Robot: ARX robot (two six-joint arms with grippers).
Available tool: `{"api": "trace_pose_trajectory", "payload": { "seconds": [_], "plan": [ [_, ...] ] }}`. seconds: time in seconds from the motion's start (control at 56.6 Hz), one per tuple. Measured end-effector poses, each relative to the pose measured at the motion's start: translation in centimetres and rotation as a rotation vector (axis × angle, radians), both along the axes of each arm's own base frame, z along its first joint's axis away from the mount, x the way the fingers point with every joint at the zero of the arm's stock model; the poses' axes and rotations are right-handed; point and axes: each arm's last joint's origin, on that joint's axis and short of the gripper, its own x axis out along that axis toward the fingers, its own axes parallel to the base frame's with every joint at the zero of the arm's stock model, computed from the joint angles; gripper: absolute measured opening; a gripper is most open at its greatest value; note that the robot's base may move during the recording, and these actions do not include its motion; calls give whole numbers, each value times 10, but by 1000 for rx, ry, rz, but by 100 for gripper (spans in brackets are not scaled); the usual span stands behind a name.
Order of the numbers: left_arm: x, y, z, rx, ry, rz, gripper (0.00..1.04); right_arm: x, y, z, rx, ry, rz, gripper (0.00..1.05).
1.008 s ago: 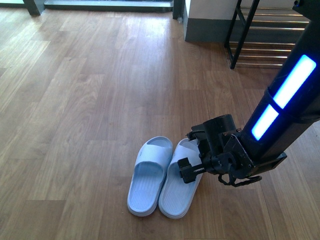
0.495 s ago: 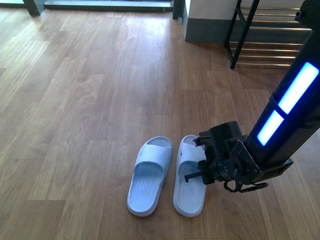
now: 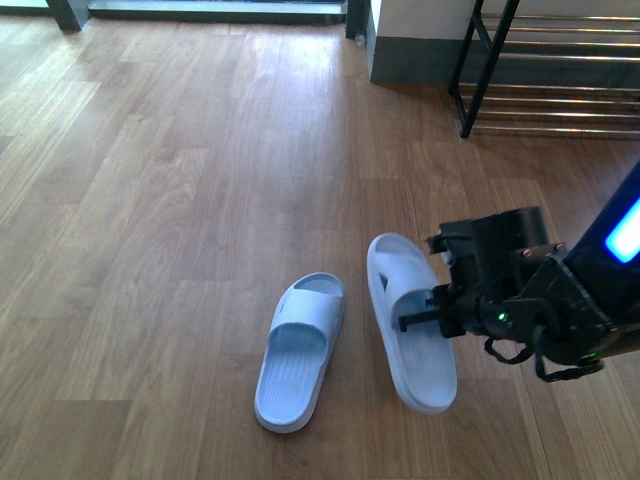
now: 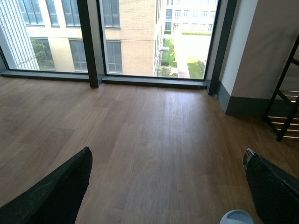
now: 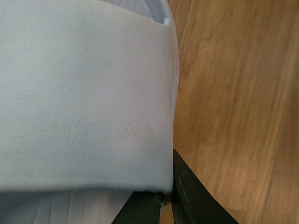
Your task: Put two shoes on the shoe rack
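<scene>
Your right gripper (image 3: 432, 310) is clamped on the strap of one pale blue slide (image 3: 420, 370) and holds it tilted, off the floor (image 3: 180, 200). In the front view the slide sits just left of the gripper. The other slide (image 3: 298, 350) lies flat on the floor nearby. The shoe rack (image 3: 545, 75) stands well apart, far right. Your left gripper (image 4: 167, 156) hangs with its fingers spread wide.

Daylight through the windows (image 4: 140, 37) left soft glare on the wooden floor (image 3: 300, 70); the close-up slide (image 5: 84, 93) looked soft.
</scene>
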Motion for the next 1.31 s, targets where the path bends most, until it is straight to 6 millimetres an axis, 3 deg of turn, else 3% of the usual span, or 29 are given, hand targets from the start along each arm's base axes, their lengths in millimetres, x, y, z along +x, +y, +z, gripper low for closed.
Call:
{"api": "trace_pose_trajectory", "payload": {
  "seconds": [0.177,0.389,0.566,0.725,1.308],
  "plan": [
    [0,0,0,0,0,0,95,-27,-27,81,46,-141,-79,1],
    [0,0,0,0,0,0,95,-92,-46,188,111,-306,-79,1],
    [0,0,0,0,0,0,95,-134,-57,235,135,-397,-95,1],
    [0,0,0,0,0,0,95,-160,-55,253,154,-450,-91,1],
    [0,0,0,0,0,2,95,-161,-54,254,161,-457,-90,1]
  ]
}}
